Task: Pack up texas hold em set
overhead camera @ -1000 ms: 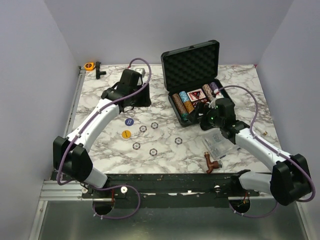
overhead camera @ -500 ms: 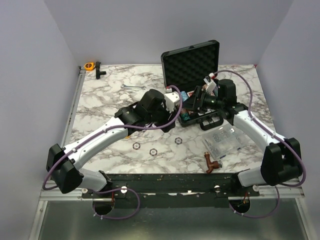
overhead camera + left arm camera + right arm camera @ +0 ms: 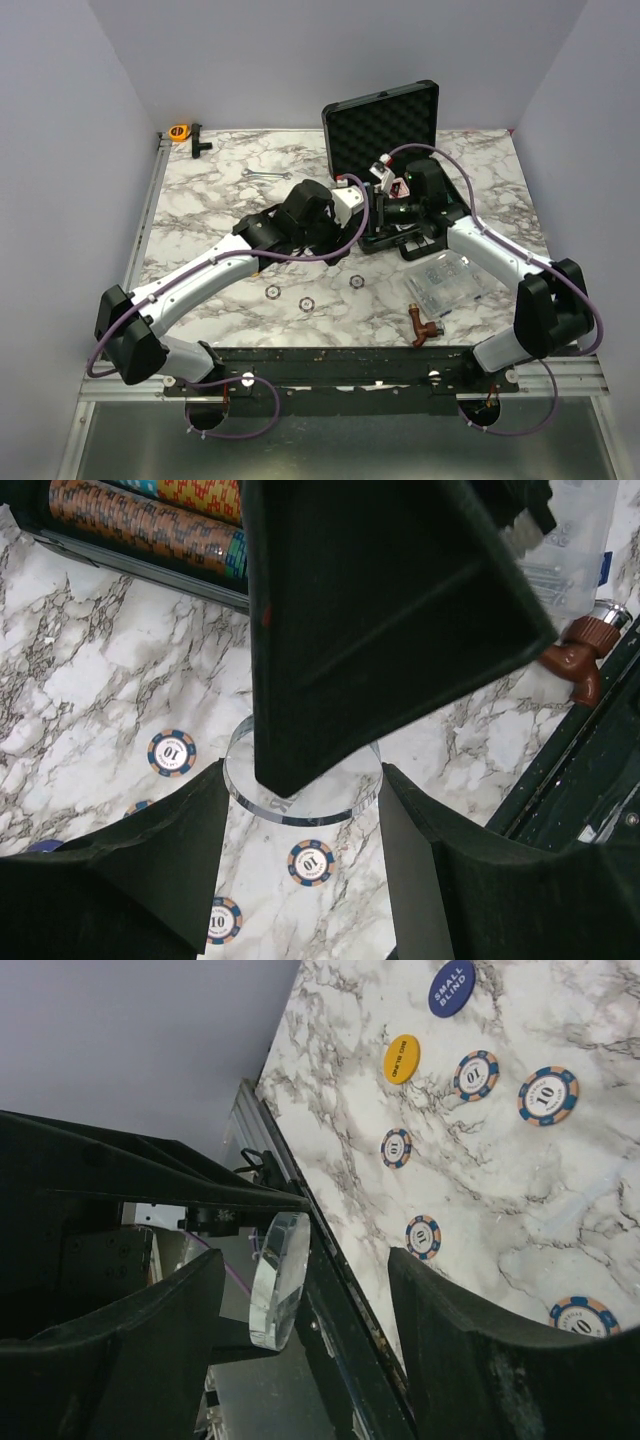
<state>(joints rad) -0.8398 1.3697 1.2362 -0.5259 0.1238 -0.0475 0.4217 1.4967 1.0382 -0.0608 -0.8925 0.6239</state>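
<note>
The black briefcase [image 3: 383, 128] stands open at the back right, with rows of striped chips [image 3: 140, 522] in its base. In front of it my two grippers meet above the table. My left gripper [image 3: 303, 780] is shut on a clear round disc [image 3: 330, 798], gripped edge to edge. My right gripper [image 3: 305, 1260] is open around that disc [image 3: 278, 1280], which shows edge-on between its fingers, nearer one of them and touching neither. Loose "10" chips [image 3: 547, 1094] lie on the marble with a blue "SMALL BLIND" disc [image 3: 451, 987] and a yellow disc [image 3: 401, 1058].
A clear plastic compartment box [image 3: 445, 280] and a brown pipe fitting [image 3: 423, 327] lie front right. Three chips [image 3: 306, 300] sit near the front middle. A wrench [image 3: 262, 175] lies at mid-back. An orange tape measure [image 3: 180, 131] sits in the back left corner.
My left arm swung from the back left over to the case front. My right arm rose and moved left to meet it, and its jaws have narrowed around the disc.
</note>
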